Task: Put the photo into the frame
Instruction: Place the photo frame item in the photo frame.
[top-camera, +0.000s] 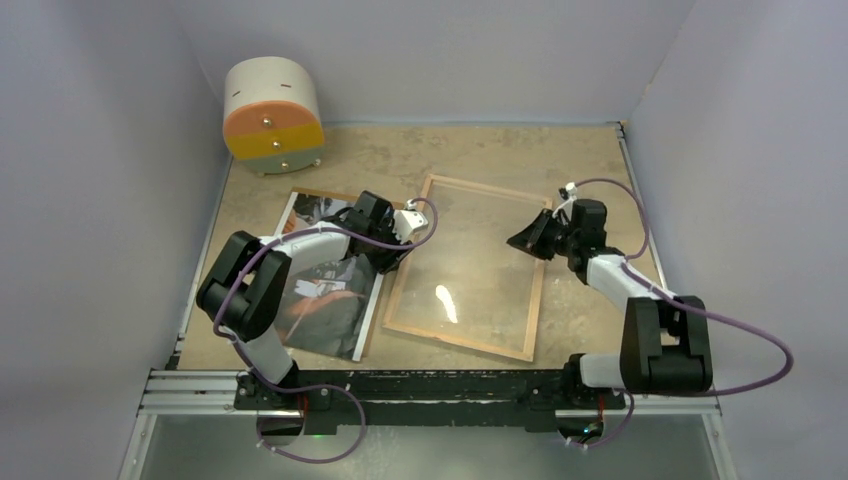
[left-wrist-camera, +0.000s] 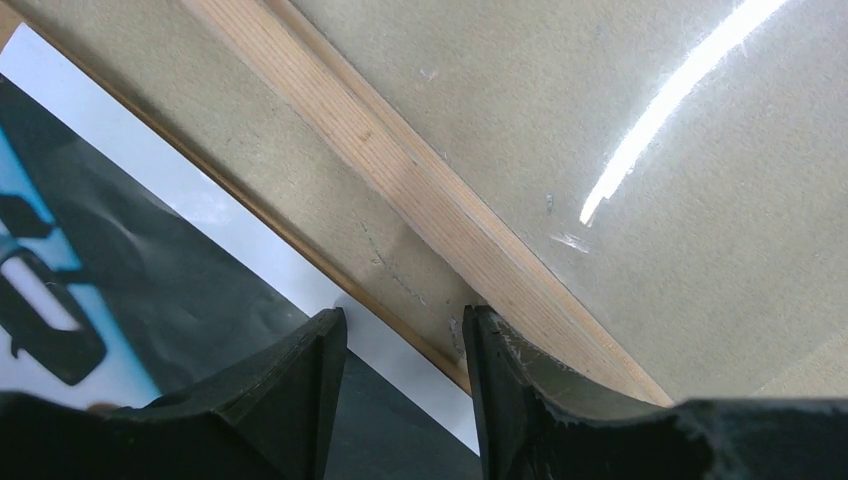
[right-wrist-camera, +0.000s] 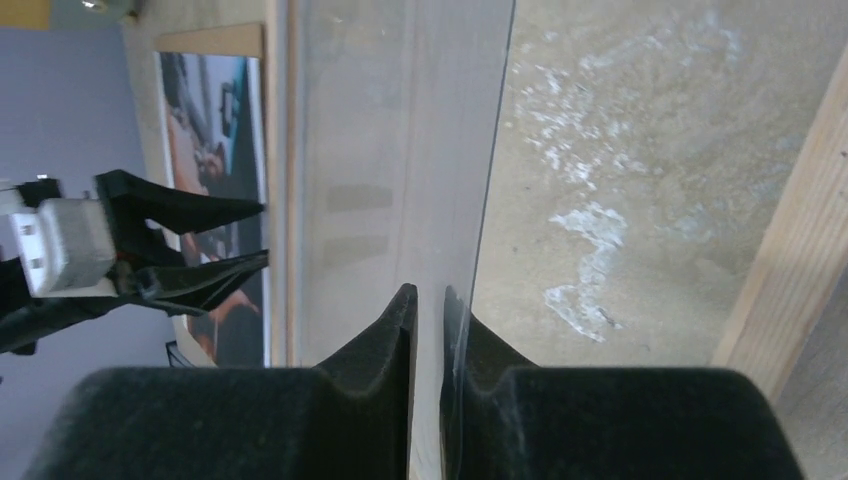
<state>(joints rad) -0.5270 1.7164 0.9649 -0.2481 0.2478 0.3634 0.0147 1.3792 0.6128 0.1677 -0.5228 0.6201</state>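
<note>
Here the frame (top-camera: 460, 342) lies back up in the middle of the table (top-camera: 480, 150), its wooden rim showing. The photo (top-camera: 320, 310) lies face up just left of it, under the left arm. The left pincer (left-wrist-camera: 405, 320) hangs with jaws apart at the frame's left rim, gripping nothing. The right pincer (right-wrist-camera: 430, 295) is pinched on the edge of the clear pane (right-wrist-camera: 400, 150), near the frame's right side.

Left hand (left-wrist-camera: 405, 316) agape, right hand (right-wrist-camera: 429, 293) pinched
</note>
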